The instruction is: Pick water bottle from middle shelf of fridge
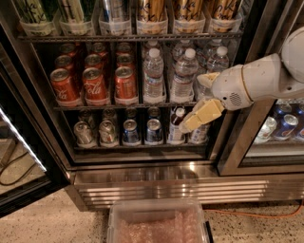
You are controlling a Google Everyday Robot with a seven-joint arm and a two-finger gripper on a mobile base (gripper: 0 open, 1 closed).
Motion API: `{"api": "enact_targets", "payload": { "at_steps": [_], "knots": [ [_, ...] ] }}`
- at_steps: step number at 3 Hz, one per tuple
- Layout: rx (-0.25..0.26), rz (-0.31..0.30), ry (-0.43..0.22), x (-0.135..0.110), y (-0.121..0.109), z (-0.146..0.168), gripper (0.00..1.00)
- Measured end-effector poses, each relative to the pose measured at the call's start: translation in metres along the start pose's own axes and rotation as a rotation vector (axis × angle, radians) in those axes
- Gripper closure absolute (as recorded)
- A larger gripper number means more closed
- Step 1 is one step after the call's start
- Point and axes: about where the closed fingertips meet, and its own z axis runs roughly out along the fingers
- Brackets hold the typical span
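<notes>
The fridge (156, 182) stands open in front of me. Its middle shelf (99, 107) holds several red cola cans (95, 84) on the left and clear water bottles with white caps on the right: one (153, 76), a second (183, 76) and a third (217, 61) partly behind my arm. My gripper (193, 102) is open in front of the right end of that shelf. Its upper finger (206, 79) is beside the rightmost bottle. Its lower finger (199, 116) hangs down over the bottom shelf. It holds nothing.
The top shelf holds tall cans (149, 14). The bottom shelf holds small cans (130, 132) and a dark-liquid bottle (175, 124). A clear plastic bin (156, 223) sits on the floor in front. The open door (23, 147) is at left, a closed glass door (280, 128) at right.
</notes>
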Motion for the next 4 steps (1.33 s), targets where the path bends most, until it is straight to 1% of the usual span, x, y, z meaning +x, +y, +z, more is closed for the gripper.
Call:
{"api": "enact_targets", "payload": {
  "at_steps": [1, 2, 3, 4],
  "knots": [
    [0.042, -0.026, -0.012, -0.007, -0.009, -0.006, 0.0],
    [0.127, -0.032, -0.022, -0.012, -0.025, -0.025, 0.0],
    [0.164, -0.015, -0.025, -0.014, -0.035, -0.031, 0.0],
    [0.164, -0.015, -0.025, -0.014, -0.035, -0.031, 0.19]
  ]
}}
